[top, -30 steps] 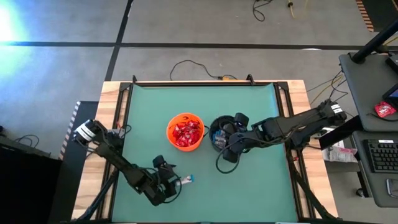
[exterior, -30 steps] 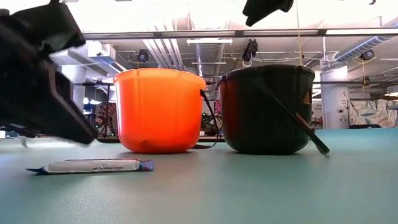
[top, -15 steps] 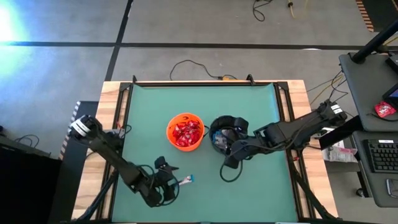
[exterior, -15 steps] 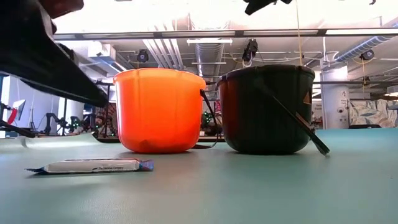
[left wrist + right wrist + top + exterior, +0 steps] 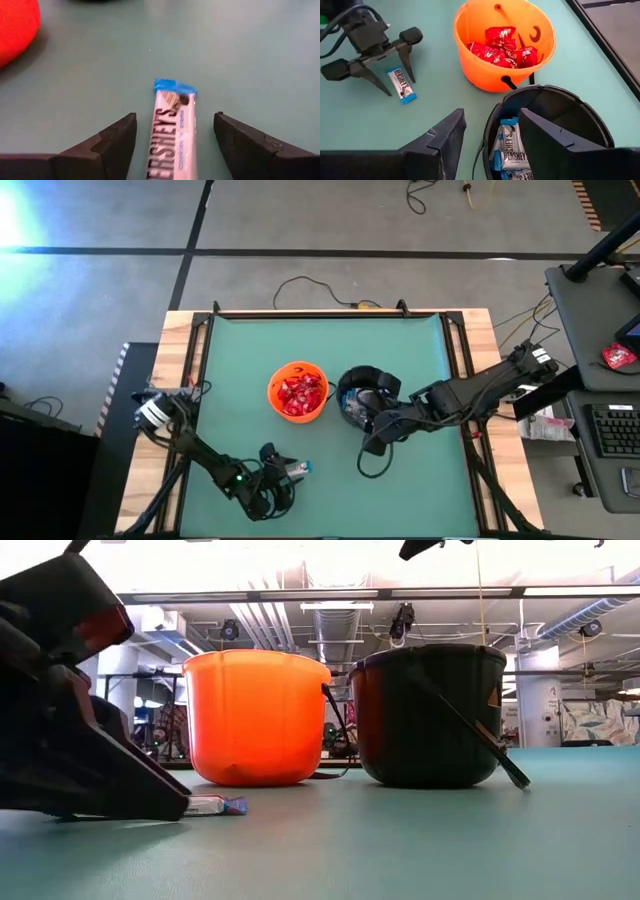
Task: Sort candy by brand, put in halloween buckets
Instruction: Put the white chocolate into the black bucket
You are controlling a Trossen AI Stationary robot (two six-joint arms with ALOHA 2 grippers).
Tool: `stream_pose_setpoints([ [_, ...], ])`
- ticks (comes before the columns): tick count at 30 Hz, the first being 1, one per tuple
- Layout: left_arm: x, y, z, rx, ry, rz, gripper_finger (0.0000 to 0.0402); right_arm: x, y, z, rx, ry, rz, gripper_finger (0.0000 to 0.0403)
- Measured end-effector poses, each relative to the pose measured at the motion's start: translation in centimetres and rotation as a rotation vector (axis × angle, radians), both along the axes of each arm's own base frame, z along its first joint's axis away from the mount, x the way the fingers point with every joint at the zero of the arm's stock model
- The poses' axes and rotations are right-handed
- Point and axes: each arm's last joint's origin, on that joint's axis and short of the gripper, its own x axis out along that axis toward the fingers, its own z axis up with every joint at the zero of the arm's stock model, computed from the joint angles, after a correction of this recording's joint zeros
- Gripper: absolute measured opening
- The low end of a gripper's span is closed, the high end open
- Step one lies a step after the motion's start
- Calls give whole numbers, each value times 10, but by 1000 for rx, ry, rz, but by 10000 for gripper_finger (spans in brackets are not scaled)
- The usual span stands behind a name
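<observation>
High view first: on the green desk [image 5: 400,360] the orange bucket [image 5: 297,391] holds red packets [image 5: 299,394], with the black bucket [image 5: 358,394] just beside it; the left claw [image 5: 284,476] is down near the front edge, over a white-and-blue bar [image 5: 300,468], while the right claw [image 5: 376,423] hangs over the black bucket. Low view: the left claw's dark bulk sits low on the desk, and only the bar's blue end [image 5: 225,805] shows past it, well in front of both buckets. Left wrist view: the two fingers [image 5: 114,142] stand wide apart on either side of the bar [image 5: 170,137], which lies flat on the desk and is not gripped. Right wrist view: the right claw's fingers [image 5: 442,140] are parted and hold nothing; white-and-blue bars [image 5: 508,146] lie inside the black bucket, red packets in the orange one.
</observation>
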Motion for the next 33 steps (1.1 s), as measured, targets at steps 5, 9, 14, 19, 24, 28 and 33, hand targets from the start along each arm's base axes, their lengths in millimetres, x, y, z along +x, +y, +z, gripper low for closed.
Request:
stream_pose_setpoints([
  [5, 2, -5, -22, 29, -51, 15, 228, 0, -1, 0, -2, 4, -2, 178],
  [9, 1, -6, -38, 63, -67, 30, 215, 0, -1, 0, -1, 1, -4, 178],
  [14, 1, -6, -51, 125, -86, 38, 205, 1, -1, 0, 12, -10, -15, 178],
  [19, 2, -6, -56, 164, -104, 35, 202, 2, -1, 1, 13, -19, -12, 178],
  [24, 4, -4, -57, 151, -92, 27, 185, 2, -1, 1, 12, -19, -11, 178],
  [28, 5, -4, -56, 150, -92, 25, 146, 2, -1, 1, 12, -21, -10, 178],
  [33, 5, -4, -56, 151, -88, 26, 99, 4, 0, 3, -33, -41, 38, 178],
])
